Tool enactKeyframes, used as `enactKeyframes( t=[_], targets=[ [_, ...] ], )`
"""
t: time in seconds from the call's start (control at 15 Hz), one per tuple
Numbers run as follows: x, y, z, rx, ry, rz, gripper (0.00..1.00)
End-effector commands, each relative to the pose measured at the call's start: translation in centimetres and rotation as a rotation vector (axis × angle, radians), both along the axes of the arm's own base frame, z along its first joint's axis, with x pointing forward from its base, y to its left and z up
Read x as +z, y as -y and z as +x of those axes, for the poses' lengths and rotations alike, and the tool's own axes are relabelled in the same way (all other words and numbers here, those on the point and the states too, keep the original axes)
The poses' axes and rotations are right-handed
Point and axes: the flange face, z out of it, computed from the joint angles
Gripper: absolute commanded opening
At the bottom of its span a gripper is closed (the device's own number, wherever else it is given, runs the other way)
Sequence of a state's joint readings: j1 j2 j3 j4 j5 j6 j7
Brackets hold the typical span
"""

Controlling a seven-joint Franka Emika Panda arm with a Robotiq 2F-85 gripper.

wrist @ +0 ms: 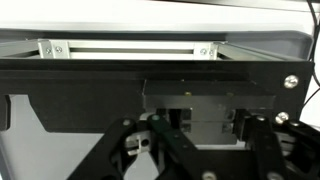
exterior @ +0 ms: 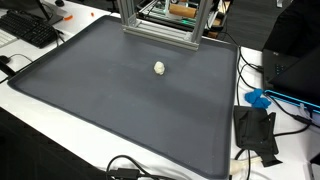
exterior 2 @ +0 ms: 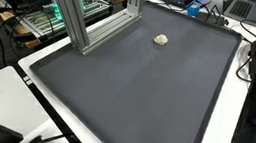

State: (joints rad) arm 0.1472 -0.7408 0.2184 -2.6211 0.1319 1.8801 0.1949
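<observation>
One small white lump (exterior: 160,68) sits alone on the grey mat (exterior: 100,115) near the metal frame (exterior: 158,32). Nothing's touching it, so no pickup done yet. The gripper (wrist: 205,150) only half shows in the wrist view, so there's no telling if it's spread or pinched.

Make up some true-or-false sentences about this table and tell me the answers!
1. A small white lump lies on the dark mat. True.
2. Three lumps lie on the mat. False: there is only one.
3. A metal frame stands at the mat's edge. True.
4. The keyboard sits on the mat. False: it is beside the mat, on the white table.
</observation>
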Motion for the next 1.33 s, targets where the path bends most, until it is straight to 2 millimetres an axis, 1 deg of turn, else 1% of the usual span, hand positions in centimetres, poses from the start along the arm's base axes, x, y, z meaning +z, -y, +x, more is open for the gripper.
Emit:
enactKeyframes(
  t=[0.0,0.07,0.13,0.2,0.4,0.6,0.87,1.0,1.27],
  targets=[
    [-1.5,0.0,-0.8,-0.001,-0.029,-0.023,0.38],
    [-1.6,-0.1,-0.8,-0.001,-0.031,-0.021,0.35],
    [-1.6,-0.3,-0.9,0.002,-0.032,-0.017,0.26],
    [-1.6,-0.4,-0.9,0.004,-0.034,-0.019,0.22],
    [-1.6,-0.4,-0.9,0.004,-0.033,-0.016,0.22],
    [-0.8,-0.7,-0.7,0.009,-0.013,0.01,0.22],
    [1.2,-0.9,-0.1,0.018,0.011,-0.002,0.22],
    [2.4,-1.1,0.5,0.03,0.033,-0.013,0.22],
    [4.7,-2.0,3.1,0.059,0.121,-0.02,0.22]
  ],
)
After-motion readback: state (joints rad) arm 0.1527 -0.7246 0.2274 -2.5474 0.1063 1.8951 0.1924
